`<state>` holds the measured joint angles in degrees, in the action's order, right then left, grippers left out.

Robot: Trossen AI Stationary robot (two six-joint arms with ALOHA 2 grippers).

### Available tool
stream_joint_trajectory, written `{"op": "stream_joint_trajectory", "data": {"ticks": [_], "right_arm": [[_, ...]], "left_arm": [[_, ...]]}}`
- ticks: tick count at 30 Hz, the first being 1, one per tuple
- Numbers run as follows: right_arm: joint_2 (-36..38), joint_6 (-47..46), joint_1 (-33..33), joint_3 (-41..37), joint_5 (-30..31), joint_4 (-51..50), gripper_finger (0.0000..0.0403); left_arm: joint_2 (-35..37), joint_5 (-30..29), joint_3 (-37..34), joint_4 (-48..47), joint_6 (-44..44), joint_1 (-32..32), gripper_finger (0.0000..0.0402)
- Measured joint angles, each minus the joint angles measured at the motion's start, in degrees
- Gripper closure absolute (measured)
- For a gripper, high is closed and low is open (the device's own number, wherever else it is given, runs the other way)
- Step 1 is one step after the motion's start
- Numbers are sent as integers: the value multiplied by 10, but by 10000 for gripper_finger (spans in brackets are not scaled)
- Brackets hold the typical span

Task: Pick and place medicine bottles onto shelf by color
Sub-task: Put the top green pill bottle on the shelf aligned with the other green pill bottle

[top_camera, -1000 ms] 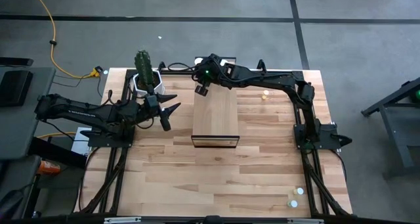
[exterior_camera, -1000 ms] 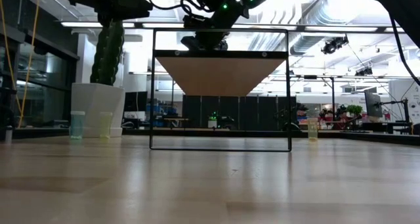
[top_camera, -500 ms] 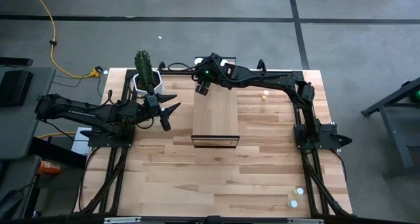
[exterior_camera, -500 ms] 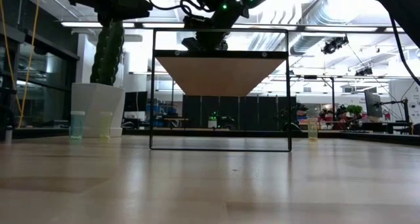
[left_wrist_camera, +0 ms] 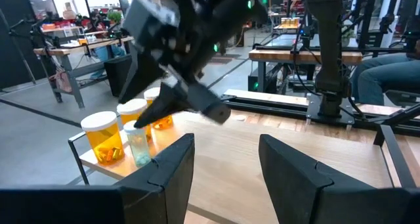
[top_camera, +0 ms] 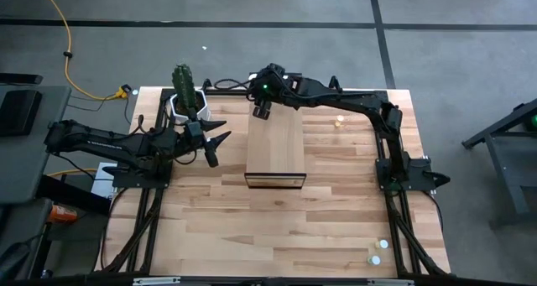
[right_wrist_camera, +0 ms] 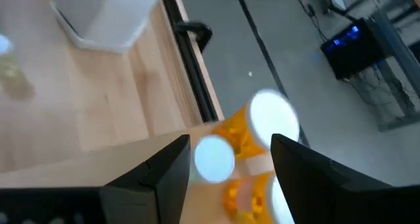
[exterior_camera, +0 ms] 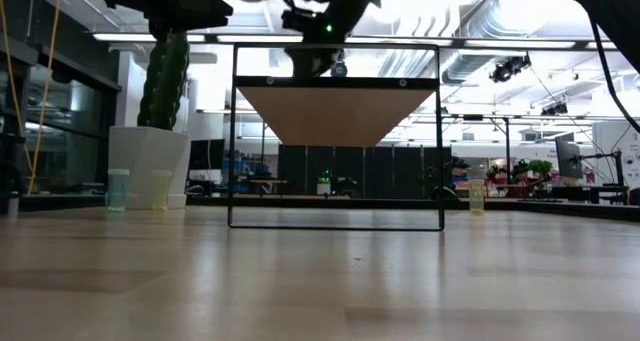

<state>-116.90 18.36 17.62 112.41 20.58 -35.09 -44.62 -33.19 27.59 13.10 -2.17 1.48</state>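
Right claw [top_camera: 262, 110], dark and two-fingered, hovering over the far end of the long light-wood plank-topped shelf [top_camera: 275, 148], upper centre of the high view. Fingers spread apart in the right wrist view, gripping nothing, straddling a small pale bottle with white round cap [right_wrist_camera: 214, 159] standing among orange-bodied medicine bottles with white caps [right_wrist_camera: 269, 122].

Left claw [top_camera: 216, 141], at centre left of the high view beside the white pot with green cactus [top_camera: 184, 101], fingers parted and empty.

Other bottles off the shelf: one pale at right of centre on the light-wood surface [top_camera: 340, 121], two near the lower right corner [top_camera: 379, 252].

Main risk, as a judgement: a finger brushing a cap on the way up or sideways, toppling the tightly grouped bottles or rolling one off the shelf's end. Second risk: the pale bottle among orange ones, possibly a colour mix-up needing correction. Third: crossing paths with the waiting left arm nearby.
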Motion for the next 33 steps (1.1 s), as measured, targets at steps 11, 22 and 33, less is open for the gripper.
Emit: {"op": "stream_joint_trajectory", "data": {"ticks": [11, 22, 33], "right_arm": [[31, -3, -15, 108, -48, -179, 198], [360, -108, -67, -302, -6, -50, 198], [605, -117, -161, -727, 5, 463, 198]], "left_arm": [[0, 0, 0, -4, 0, 0, 238], [0, 0, 0, -13, 0, 0, 238], [0, 0, 0, -12, 0, 0, 238]]}}
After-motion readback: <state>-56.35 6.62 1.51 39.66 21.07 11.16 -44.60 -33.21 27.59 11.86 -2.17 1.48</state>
